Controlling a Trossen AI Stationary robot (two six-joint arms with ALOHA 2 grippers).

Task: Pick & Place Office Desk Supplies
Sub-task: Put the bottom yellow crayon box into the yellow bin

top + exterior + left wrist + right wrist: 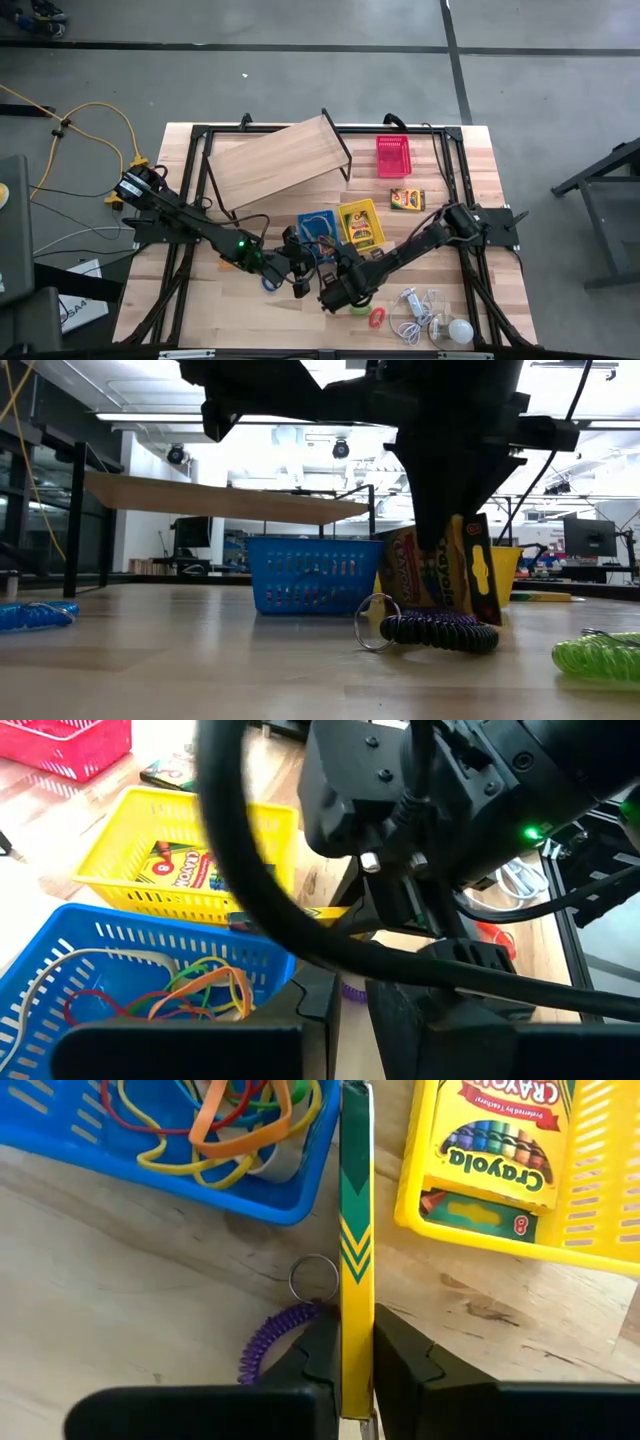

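While our left gripper [300, 290] waits nearby, fingers hidden so we cannot tell, our right gripper [355, 1370] pinches a crayon box [356, 1240] standing between the blue basket [150, 1180] and yellow basket [480, 1240].

Right end effector [355, 1365] pinched shut, left end effector [285, 262] close beside.

I see the light wooden slatted table [200, 300] carrying blue [316, 226], yellow [360, 224] and red plastic baskets [393, 156], plus a purple coiled keyring [440, 630].
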